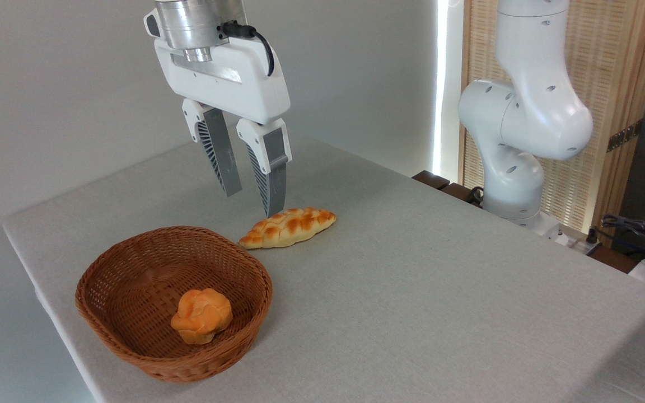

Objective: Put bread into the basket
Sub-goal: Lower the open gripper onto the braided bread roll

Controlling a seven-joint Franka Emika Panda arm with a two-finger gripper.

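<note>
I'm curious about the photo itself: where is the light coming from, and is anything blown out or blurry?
Fixed camera view: a bright vertical strip of daylight at the back is blown out; the round brown wicker basket casts a soft shadow to its right on the grey table; the long golden braided loaf and open gripper look sharp.

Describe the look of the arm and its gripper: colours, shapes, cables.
The arm is glossy white, built of rounded, bulbous segments with small dark holes. The gripper has a boxy white body under a silver metal cylinder, with a black cable plugged in at the side. Its two fingers are long grey tapered wedges with ribbed sides, set in white mounts.
</note>
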